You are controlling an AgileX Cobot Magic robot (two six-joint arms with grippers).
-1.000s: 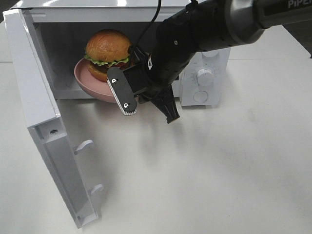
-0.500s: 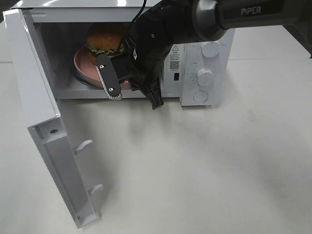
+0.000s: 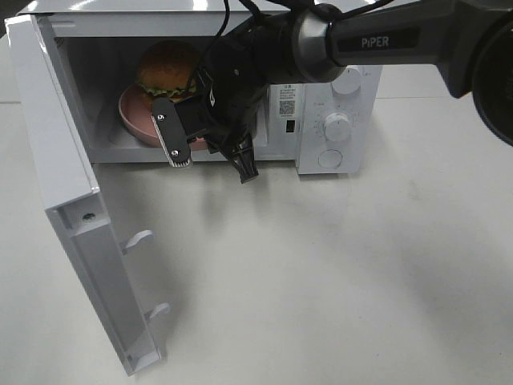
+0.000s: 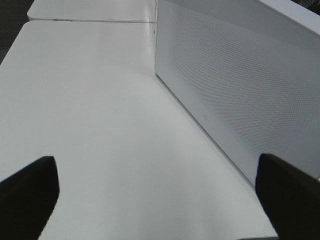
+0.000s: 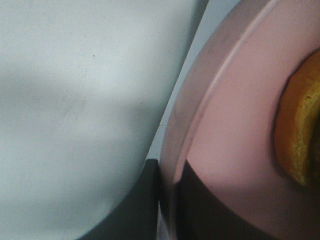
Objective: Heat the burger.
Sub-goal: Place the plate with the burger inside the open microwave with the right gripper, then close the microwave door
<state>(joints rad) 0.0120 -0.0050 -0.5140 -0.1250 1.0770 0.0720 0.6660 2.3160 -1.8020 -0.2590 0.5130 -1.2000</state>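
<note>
R gripper (image 5: 167, 200) jaws were pinched nearly closed on the rim of the shallow pink plate (image 5: 235, 125). The round burger (image 3: 164, 68), w/ glossy golden bun and green lettuce, sat on that plate inside the white microwave (image 3: 321, 120), whose door (image 3: 56, 160) stood wide open. L gripper (image 4: 159, 180) jaws were spread fully apart, holding nothing, over the white table (image 4: 100, 125) beside a white perforated panel (image 4: 235, 85).

Right arm (image 3: 385, 36) reaches across from the right, wrist bent down. The right gripper (image 5: 167, 197) has its jaws pinched on the pink plate (image 5: 235, 125) rim. The left gripper (image 4: 157, 200) hovers low, jaws spread wide.
</note>
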